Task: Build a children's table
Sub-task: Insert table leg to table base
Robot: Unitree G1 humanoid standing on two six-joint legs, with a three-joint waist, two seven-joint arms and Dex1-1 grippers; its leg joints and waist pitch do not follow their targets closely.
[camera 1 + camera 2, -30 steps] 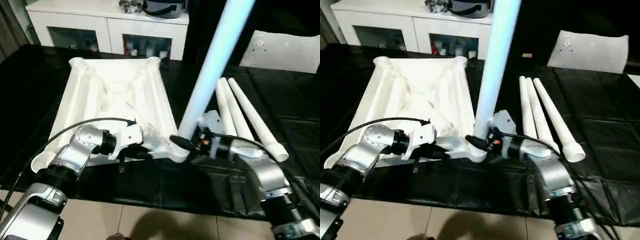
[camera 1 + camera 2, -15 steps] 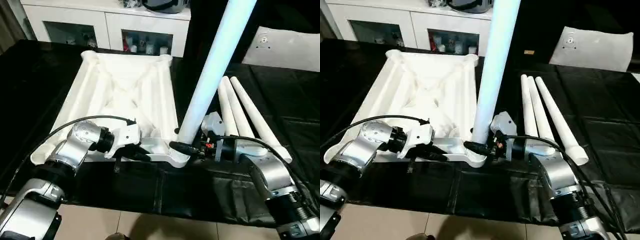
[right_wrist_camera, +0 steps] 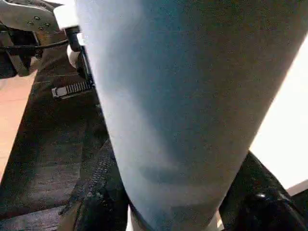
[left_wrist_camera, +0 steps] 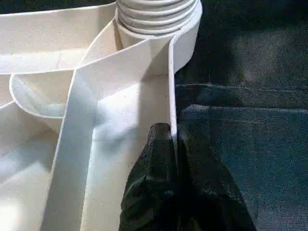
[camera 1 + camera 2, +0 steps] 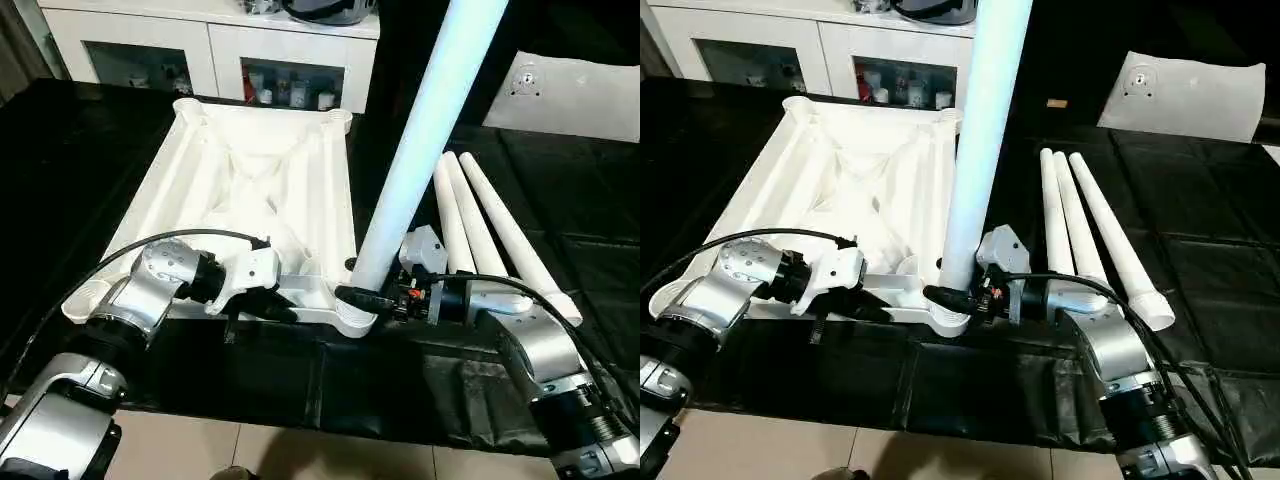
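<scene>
**Leg held upright in corner socket**

The leg [image 5: 420,150] is clamped low by the right gripper [image 5: 362,296], standing in the top's [image 5: 250,190] near corner. The top's near rim is pinched by the left gripper [image 4: 174,144]. Three legs [image 5: 490,230] lie just beyond the right gripper.

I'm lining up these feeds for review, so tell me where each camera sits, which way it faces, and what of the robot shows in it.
Left eye and right eye: on the head, looking forward and down at the upturned table top, both silver forearms showing.
Left wrist: along the left gripper, pinched on the table top's rim.
Right wrist: along the right gripper, closed around the upright leg.
Shared: the eye views and left wrist see the threaded corner socket.
</scene>
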